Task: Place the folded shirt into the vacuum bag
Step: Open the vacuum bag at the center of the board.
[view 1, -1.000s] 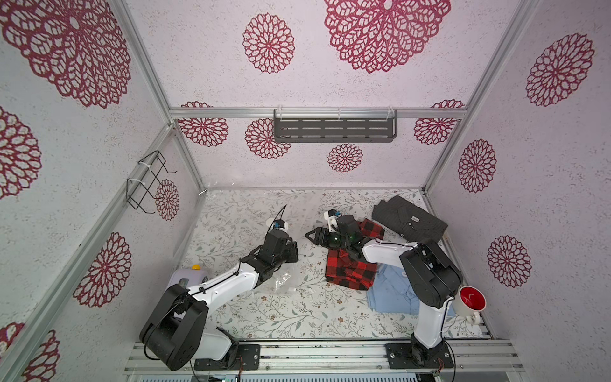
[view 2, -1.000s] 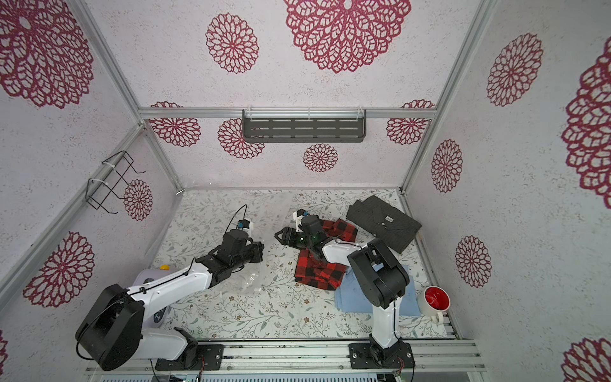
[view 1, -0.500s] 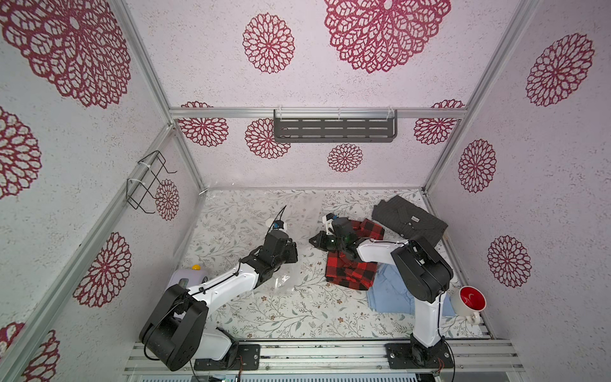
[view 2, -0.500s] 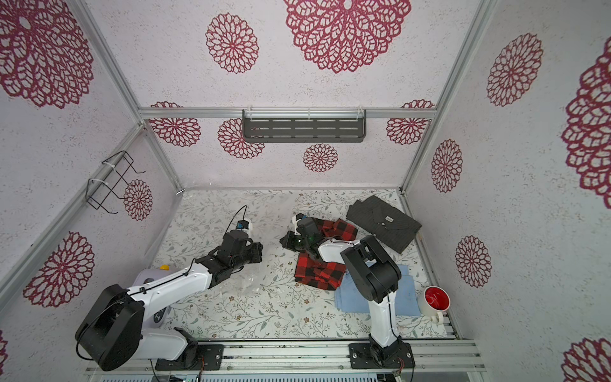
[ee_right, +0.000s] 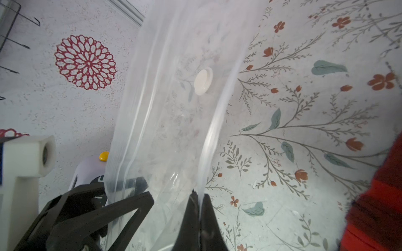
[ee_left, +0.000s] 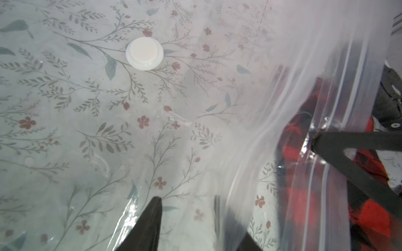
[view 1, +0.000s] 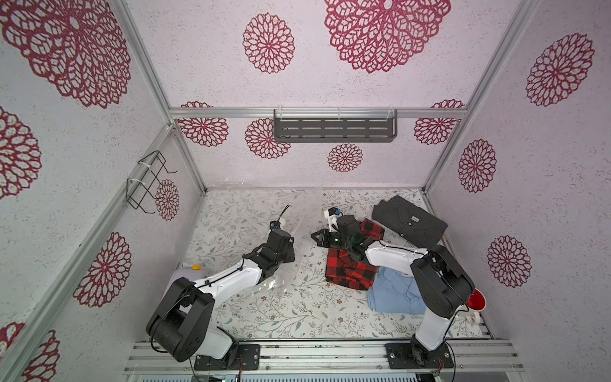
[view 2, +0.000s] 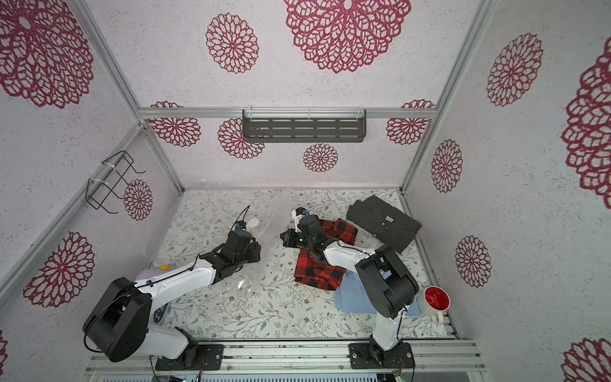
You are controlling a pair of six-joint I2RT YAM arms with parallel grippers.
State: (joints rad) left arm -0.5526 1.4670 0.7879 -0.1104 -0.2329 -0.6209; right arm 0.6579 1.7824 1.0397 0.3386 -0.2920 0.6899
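Floral table (view 1: 281,314), vacuum bag (ee_left: 250,97), plaid shirt (view 1: 347,274), red mug (view 1: 476,302)

Top views: high up, well apart from the valve (view 2: 254,222), looking steeply down over the whole table (view 1: 297,317).
Left wrist: close above the valve (ee_left: 144,53), facing down onto it.
Right wrist: low and near, looking slantwise through the bag (ee_right: 165,121) at the valve (ee_right: 203,80).
Shared: top views nearly match; the valve appears in both wrist views.
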